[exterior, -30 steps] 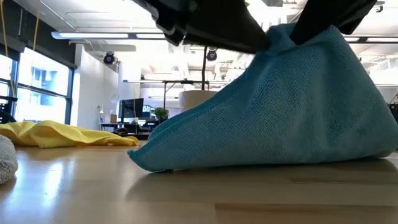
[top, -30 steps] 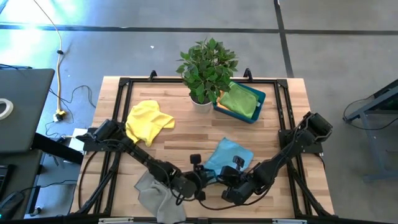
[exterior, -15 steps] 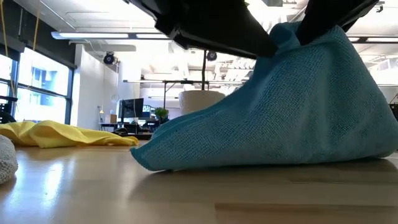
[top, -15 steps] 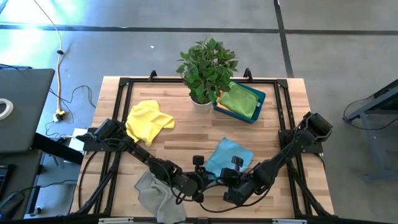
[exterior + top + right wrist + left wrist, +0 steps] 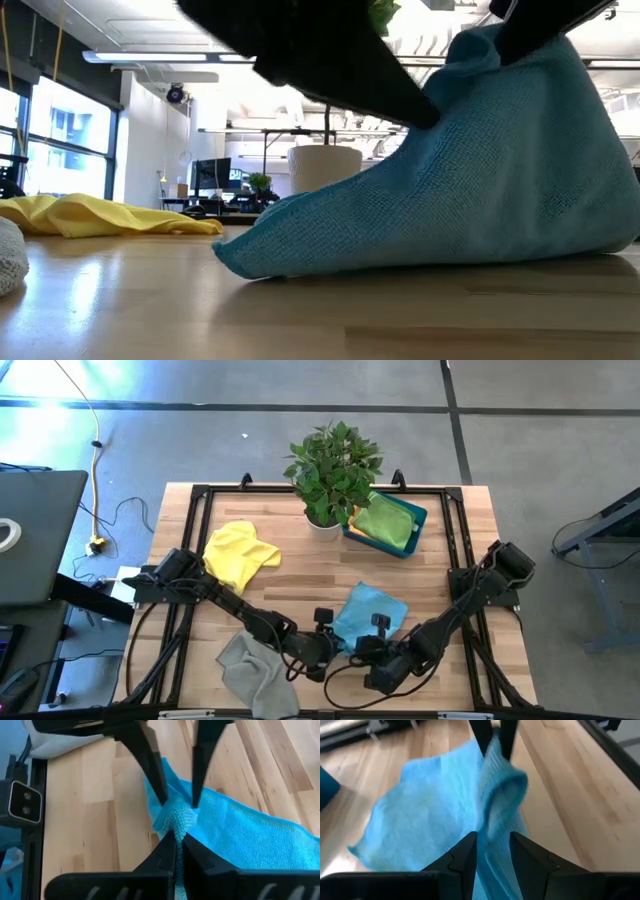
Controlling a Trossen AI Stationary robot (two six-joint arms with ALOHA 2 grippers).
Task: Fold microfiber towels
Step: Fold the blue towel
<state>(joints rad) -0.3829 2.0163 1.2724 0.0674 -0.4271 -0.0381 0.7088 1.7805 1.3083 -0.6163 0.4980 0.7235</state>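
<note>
Near the front edge of the wooden table (image 5: pixel 290 585), a light blue towel (image 5: pixel 368 608) lies between two dark arms. The right gripper (image 5: pixel 176 836) is clenched on a bunched fold of the cloth, lifting it into a peak. The left gripper (image 5: pixel 492 842) faces it, its fingers (image 5: pixel 465 855) parted on either side of the same raised fold. The towel is soft and ribbed, and drapes tent-like down to the tabletop. A yellow towel (image 5: pixel 238 553) lies well apart.
</note>
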